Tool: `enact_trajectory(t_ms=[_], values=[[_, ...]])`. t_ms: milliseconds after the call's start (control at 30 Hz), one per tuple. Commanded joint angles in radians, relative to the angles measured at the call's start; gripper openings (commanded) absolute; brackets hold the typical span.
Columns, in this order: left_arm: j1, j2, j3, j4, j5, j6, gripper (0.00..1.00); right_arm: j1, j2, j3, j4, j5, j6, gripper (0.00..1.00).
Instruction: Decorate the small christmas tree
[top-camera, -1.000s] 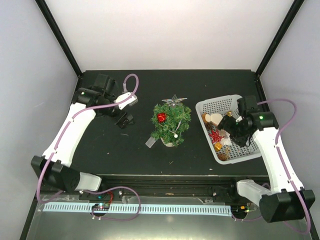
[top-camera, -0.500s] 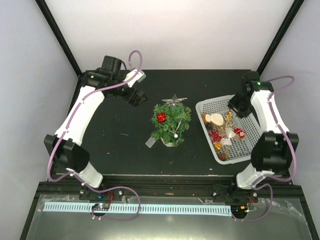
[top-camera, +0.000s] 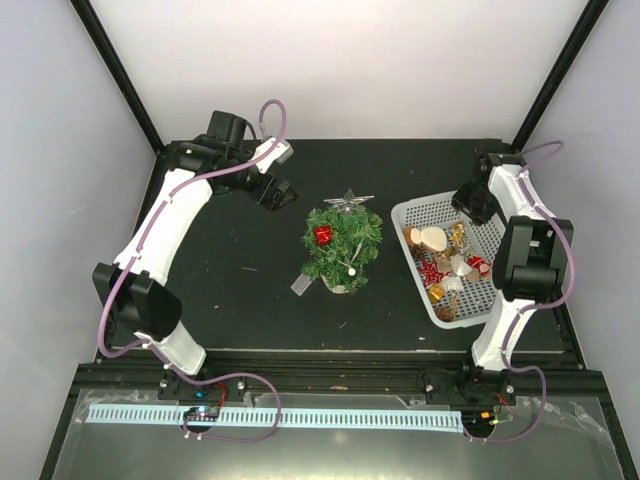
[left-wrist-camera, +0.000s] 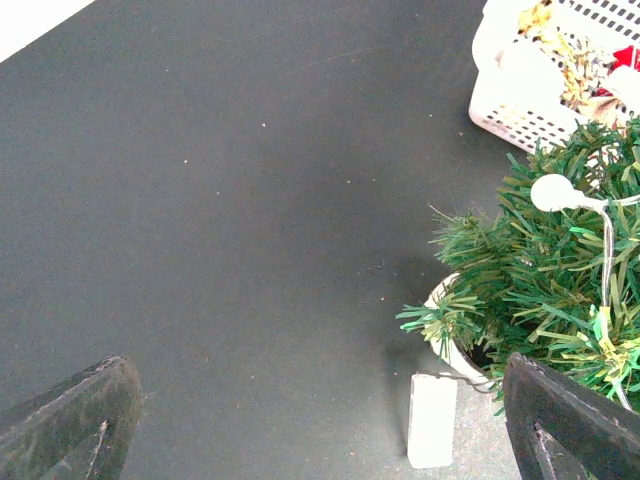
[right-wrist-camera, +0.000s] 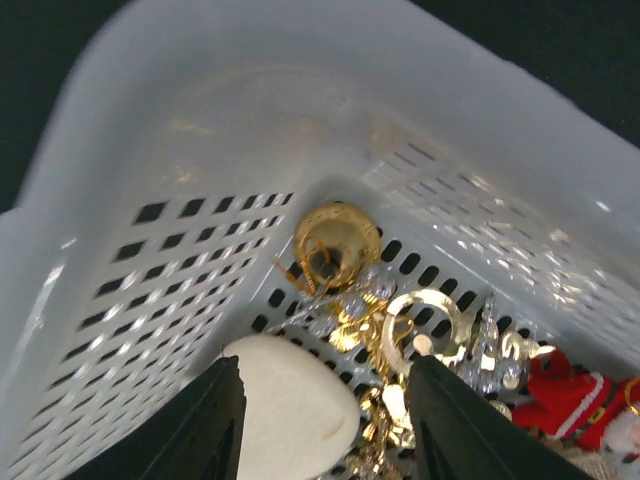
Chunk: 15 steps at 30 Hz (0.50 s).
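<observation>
Ornament selection: right end effector (right-wrist-camera: 325, 425), fingers parted and empty, hovers above a shiny gold bauble (right-wrist-camera: 336, 245) in the white perforated plastic basket (top-camera: 410, 212). Left end effector (left-wrist-camera: 320, 425) gapes empty near the bushy green miniature Christmas tree (top-camera: 342, 245) mid-bench. Next, probably: descend, pinch.

Evenly and brightly lit from above, soft shadows only, a faint one beside the small christmas tree (left-wrist-camera: 545, 290) in the left wrist view. Sharp overhead. Dim and greyish on the white basket (right-wrist-camera: 250, 90) walls in the right wrist view, its near rim blurred. Glints on the gold bauble (right-wrist-camera: 336, 243)
</observation>
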Motion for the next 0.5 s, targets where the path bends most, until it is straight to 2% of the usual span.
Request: enact_trajectory(t_ms=[0, 467], values=[[-0.006, -0.032, -0.004, 0.027, -0.008, -0.011, 0.99, -0.010, 0.051, 0.001, 0.044, 0.059, -0.044, 0.46], [-0.006, -0.085, -0.073, 0.043, -0.017, -0.006, 0.99, -0.014, 0.090, -0.102, 0.253, 0.010, -0.102, 0.45]])
